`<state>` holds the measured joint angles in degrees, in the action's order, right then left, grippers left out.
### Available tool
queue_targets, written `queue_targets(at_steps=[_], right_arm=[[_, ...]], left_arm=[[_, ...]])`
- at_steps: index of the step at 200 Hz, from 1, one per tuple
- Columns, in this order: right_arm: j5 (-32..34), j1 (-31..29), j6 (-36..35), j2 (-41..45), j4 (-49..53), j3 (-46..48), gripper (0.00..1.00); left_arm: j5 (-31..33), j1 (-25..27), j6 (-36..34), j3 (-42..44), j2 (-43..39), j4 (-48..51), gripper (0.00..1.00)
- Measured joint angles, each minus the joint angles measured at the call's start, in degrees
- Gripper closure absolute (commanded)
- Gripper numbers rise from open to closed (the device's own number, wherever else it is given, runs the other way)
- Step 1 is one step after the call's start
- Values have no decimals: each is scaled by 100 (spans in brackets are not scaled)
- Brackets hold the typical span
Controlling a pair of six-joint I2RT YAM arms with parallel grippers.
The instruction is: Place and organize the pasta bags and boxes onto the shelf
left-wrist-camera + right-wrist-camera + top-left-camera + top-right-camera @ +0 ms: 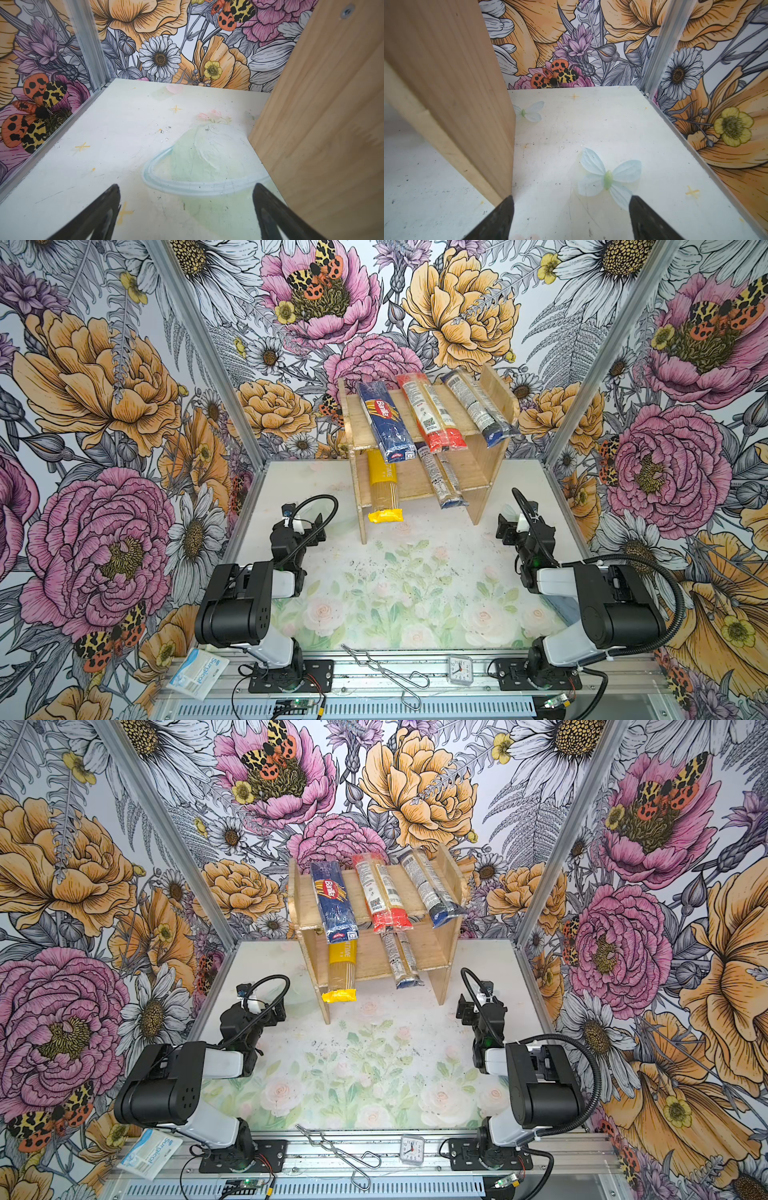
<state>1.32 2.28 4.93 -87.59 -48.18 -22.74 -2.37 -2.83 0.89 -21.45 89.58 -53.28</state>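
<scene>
Both arms are folded low, elbows back toward the front rail and forearms reaching forward. The left arm (245,601) holds the left gripper (186,187) low over the table (415,593), just beside the left side panel of the shelf (484,466). Its jaws are spread wide with nothing between them. The right arm (615,605) mirrors this beside the right panel, and the right gripper (571,199) is likewise parted and empty.

The one shelf stands at the back of the table and carries all five packs, each overhanging its front edge. Three lie on the top board: the dark blue Barilla pack (384,423), the red-ended clear pack (430,414) and a blue-ended clear pack (478,406). Two lie on the lower board: the yellow pack (383,489) and a dark-ended clear pack (440,481), whose far ends are hidden under the top board.

On the front rail lie one Surgical packet (198,672), one pair of tongs (386,672) and one small clock (460,670). The wrist views show only side panels, no packs.
</scene>
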Motion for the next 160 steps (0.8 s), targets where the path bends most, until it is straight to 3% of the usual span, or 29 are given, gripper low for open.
queue_targets(at_steps=[12,160], right_arm=[[0,0,15,0,0,0,1],[4,-2,-7,0,-15,0,1]], left_arm=[[2,7,0,0,0,0,1],[151,74,-46,0,0,2,1]])
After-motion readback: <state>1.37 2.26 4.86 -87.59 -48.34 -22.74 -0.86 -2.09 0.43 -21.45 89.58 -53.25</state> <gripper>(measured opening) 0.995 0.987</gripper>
